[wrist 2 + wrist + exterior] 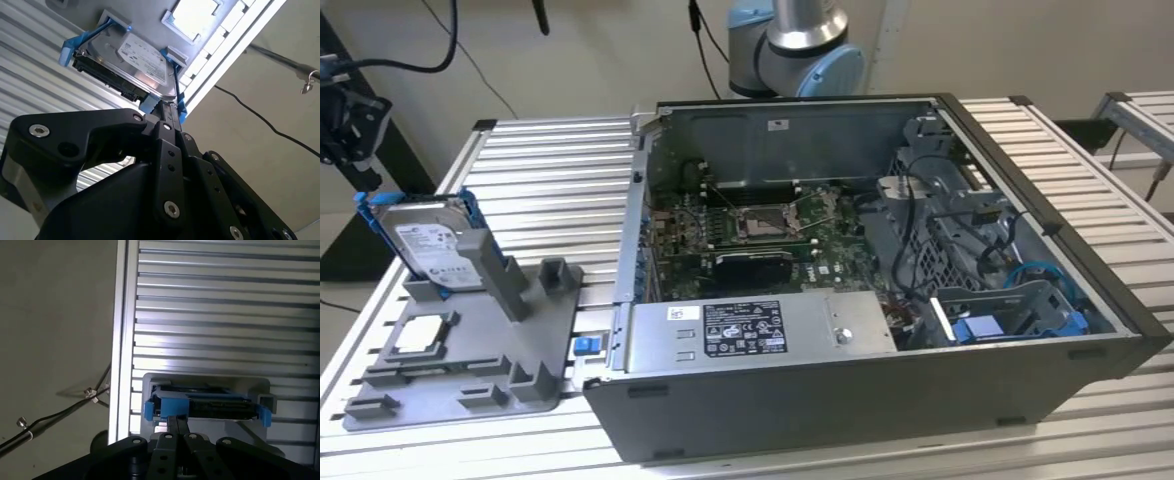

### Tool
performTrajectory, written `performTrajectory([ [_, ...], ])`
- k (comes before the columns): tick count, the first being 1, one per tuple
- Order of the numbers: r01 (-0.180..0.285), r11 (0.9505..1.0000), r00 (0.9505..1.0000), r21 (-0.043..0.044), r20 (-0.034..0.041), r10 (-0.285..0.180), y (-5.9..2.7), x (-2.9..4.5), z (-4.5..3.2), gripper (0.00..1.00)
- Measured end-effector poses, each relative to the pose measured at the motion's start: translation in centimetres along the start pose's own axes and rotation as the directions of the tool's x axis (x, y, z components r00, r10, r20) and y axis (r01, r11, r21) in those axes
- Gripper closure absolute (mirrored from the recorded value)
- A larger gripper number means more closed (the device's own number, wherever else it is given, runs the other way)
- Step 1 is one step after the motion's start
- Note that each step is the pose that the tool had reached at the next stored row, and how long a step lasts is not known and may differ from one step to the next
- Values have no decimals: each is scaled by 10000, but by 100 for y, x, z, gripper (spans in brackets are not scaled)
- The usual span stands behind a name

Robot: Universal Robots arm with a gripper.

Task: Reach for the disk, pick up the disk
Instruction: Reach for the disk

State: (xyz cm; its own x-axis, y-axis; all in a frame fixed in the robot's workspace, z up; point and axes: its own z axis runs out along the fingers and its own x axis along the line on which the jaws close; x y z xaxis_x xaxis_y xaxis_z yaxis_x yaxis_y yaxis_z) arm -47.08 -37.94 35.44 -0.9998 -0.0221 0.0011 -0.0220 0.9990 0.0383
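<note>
The disk (430,243), a silver drive with a white label in a bright blue bracket, stands on edge in a slot of the grey fixture (467,360) at the exterior view's left. My black gripper (352,135) hangs at that view's far left edge, above and beside the disk and apart from it. In both wrist views the disk (131,59) (205,407) lies just beyond the fingertips. The gripper (172,109) (176,422) is shut, its two thin fingers pressed together with nothing between them, pointing at the blue bracket's edge.
An open computer case (881,400) takes up the middle and right of the slatted aluminium table (547,170). A long grey box with a sticker (747,328) sits inside it. A small square chip (420,337) lies on the fixture. Cables (60,412) hang past the table edge.
</note>
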Motion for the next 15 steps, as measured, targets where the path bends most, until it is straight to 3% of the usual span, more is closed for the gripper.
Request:
performTrajectory([
  [5, -381, 9993, 9993, -1, 15, 381, 0, 0, 0, 100],
  [15, -415, 9991, 9991, -1, 17, 415, 0, 0, 1, 100],
])
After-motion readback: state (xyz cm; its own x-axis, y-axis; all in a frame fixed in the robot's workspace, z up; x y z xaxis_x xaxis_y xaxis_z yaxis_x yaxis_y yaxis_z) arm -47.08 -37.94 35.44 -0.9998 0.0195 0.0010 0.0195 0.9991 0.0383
